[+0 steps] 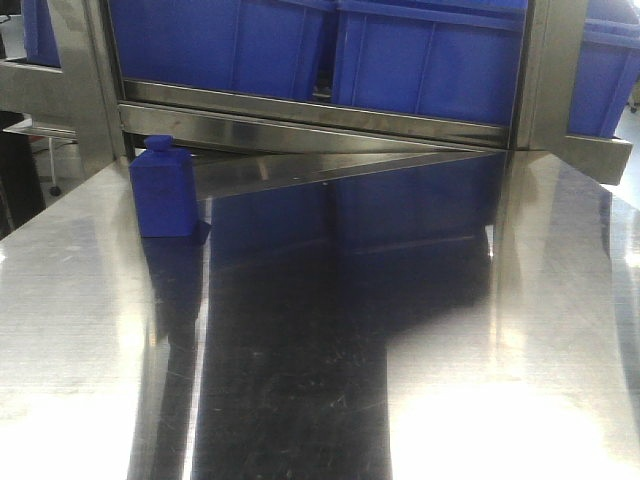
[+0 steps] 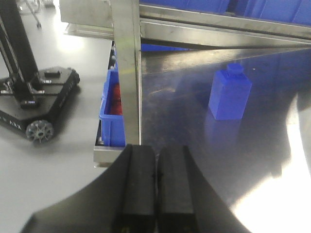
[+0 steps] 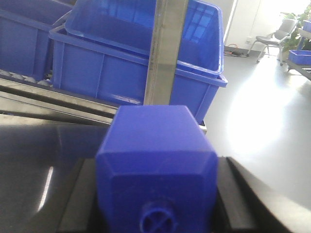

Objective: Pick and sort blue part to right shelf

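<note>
A blue part (image 1: 163, 190), shaped like a small square bottle, is standing upright on the stainless steel table (image 1: 100, 310) with its cap pointing up. Just behind the part, a steel shelf rail (image 1: 320, 125) is running across. Above the rail, to the part's right, blue plastic bins (image 1: 430, 60) are sitting side by side. In front of the part, the tabletop is reflecting their blue.

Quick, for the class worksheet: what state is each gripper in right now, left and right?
The left gripper is closed, holding nothing.
The right gripper is closed on a blue part.
</note>
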